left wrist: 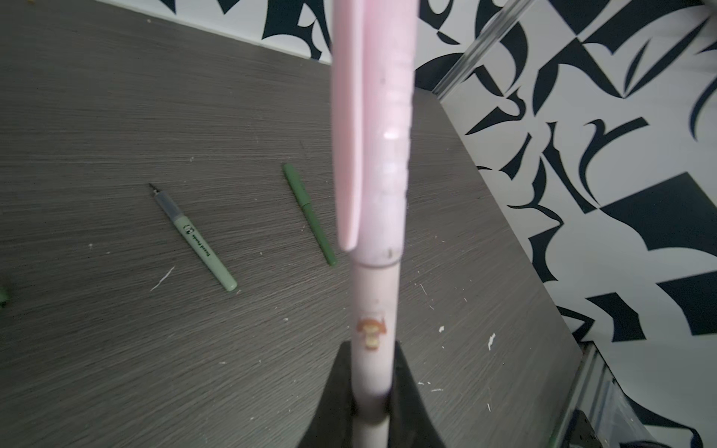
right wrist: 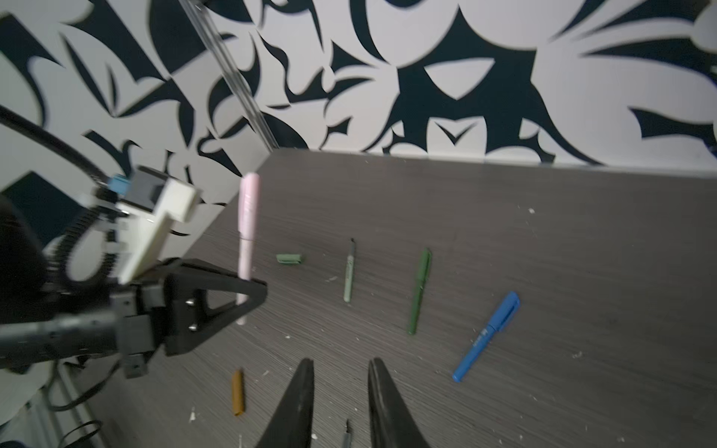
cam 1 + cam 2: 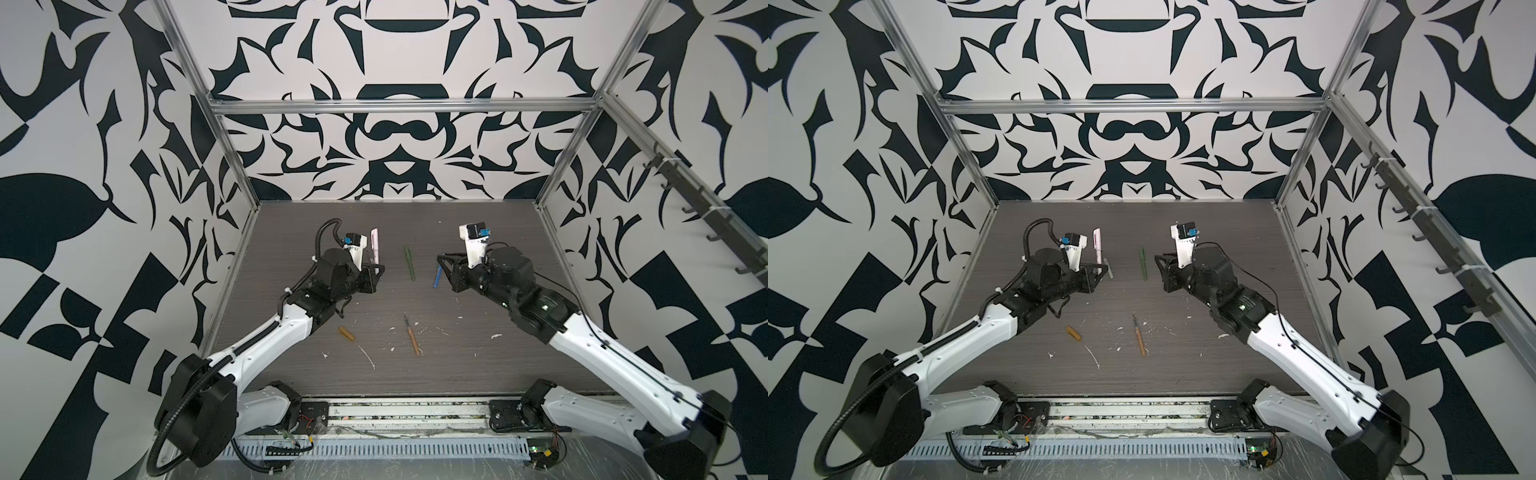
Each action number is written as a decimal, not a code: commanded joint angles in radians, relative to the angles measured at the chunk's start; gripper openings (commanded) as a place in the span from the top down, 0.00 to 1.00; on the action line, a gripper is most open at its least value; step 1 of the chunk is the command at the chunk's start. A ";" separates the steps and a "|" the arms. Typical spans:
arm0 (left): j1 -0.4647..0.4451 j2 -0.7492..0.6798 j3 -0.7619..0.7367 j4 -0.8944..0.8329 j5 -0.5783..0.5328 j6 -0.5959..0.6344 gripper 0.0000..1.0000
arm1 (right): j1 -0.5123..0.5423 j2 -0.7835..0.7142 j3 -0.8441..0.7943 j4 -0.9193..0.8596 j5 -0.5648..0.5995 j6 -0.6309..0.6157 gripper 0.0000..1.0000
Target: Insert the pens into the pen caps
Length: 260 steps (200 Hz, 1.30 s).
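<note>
My left gripper [image 3: 376,272] is shut on the pale pink pen [image 1: 374,310], which stands upright with its pink cap [image 1: 382,135] on the upper end. My right gripper [image 2: 341,364] hangs open above the table with nothing between its fingers. On the table lie a dark green capped pen [image 3: 409,262], a blue capped pen [image 2: 487,335], an uncapped pale green pen [image 1: 194,240] and a green cap [image 2: 289,258]. Nearer the front lie the orange-brown pen [image 3: 412,336], uncapped, and the orange-brown cap [image 3: 347,333].
The dark wood-grain table [image 3: 478,365] carries white flecks and scuffs. Patterned walls with metal frame posts [image 3: 232,158] close in three sides. Both arm bases and a cable rail [image 3: 395,449] run along the front edge.
</note>
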 commanded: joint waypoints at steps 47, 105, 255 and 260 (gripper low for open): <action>-0.024 0.311 0.235 -0.181 -0.159 -0.170 1.00 | -0.060 0.154 -0.191 0.279 0.155 0.068 0.74; -0.039 0.581 0.544 -0.446 -0.069 -0.211 1.00 | -0.060 0.164 -0.360 0.464 0.335 0.140 0.75; -0.040 0.906 0.871 -0.725 -0.044 -0.116 0.94 | -0.044 0.226 -0.352 0.450 0.380 0.184 0.78; -0.040 0.914 0.879 -0.734 -0.044 -0.112 0.91 | -0.042 0.225 -0.352 0.451 0.378 0.185 0.78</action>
